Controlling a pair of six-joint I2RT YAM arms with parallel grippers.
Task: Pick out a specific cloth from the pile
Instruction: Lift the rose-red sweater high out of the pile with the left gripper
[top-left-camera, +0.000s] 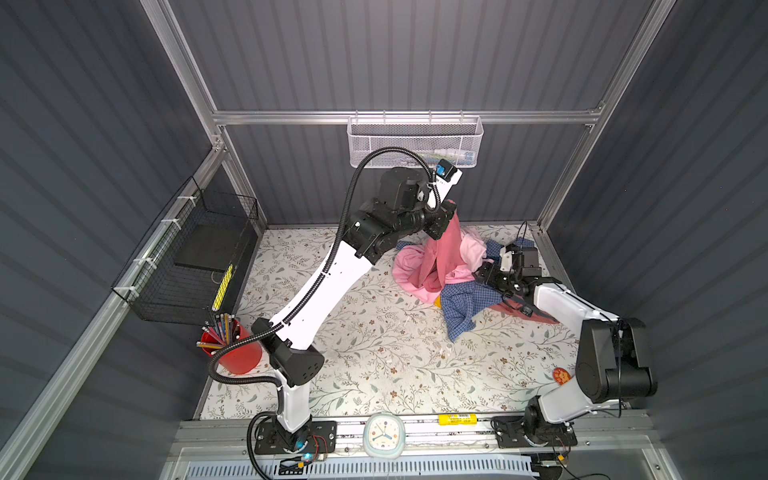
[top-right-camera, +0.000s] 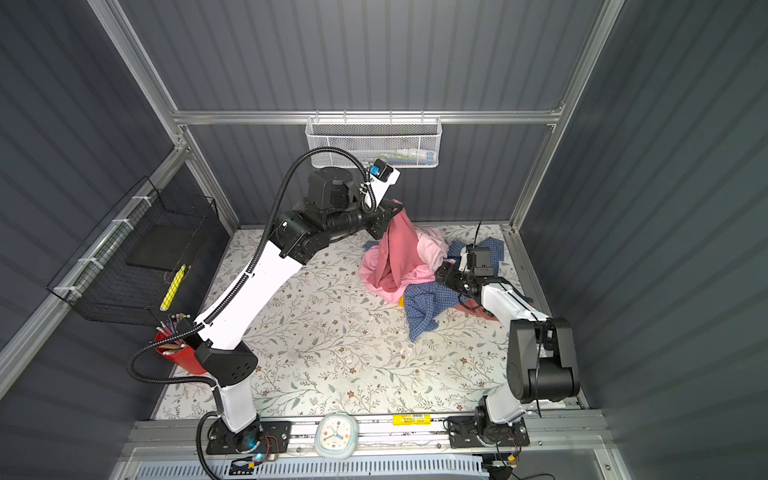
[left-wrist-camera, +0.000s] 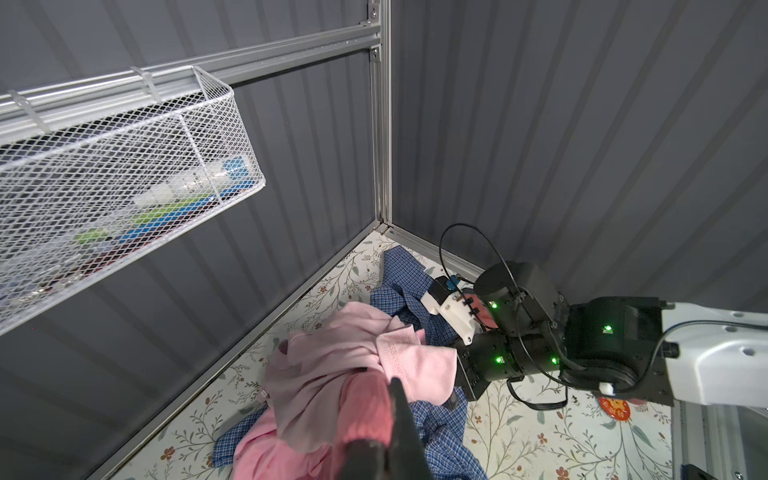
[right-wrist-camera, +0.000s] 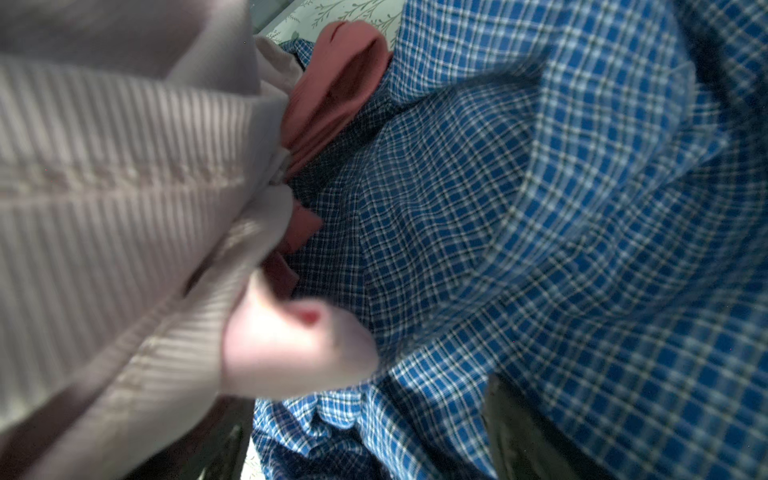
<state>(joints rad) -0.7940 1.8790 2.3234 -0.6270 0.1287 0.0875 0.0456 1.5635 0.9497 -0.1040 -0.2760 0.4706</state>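
Observation:
The cloth (top-left-camera: 445, 245) (top-right-camera: 400, 245), a plain rose-red garment, hangs from my raised left gripper (top-left-camera: 449, 206) (top-right-camera: 397, 206) down into the pile (top-left-camera: 465, 307) at the back right of the table. In the left wrist view the left gripper (left-wrist-camera: 393, 384) is shut on the cloth (left-wrist-camera: 368, 405). The heap holds a bright pink piece (top-left-camera: 409, 268), a pale pink one (top-left-camera: 473, 249) and a blue checked shirt (top-right-camera: 424, 309). My right gripper (top-left-camera: 484, 272) (right-wrist-camera: 365, 409) rests low on the heap, jaws apart over checked fabric (right-wrist-camera: 540, 208). A darker red piece (top-left-camera: 540, 316) shows under the right arm.
A white mesh basket (top-left-camera: 415, 141) hangs on the back rail just behind the left wrist. A black wire basket (top-left-camera: 187, 257) is fixed on the left wall, with a red cup of pencils (top-left-camera: 237, 351) below it. A clock (top-left-camera: 384, 434) and a yellow box (top-left-camera: 457, 419) lie at the front edge.

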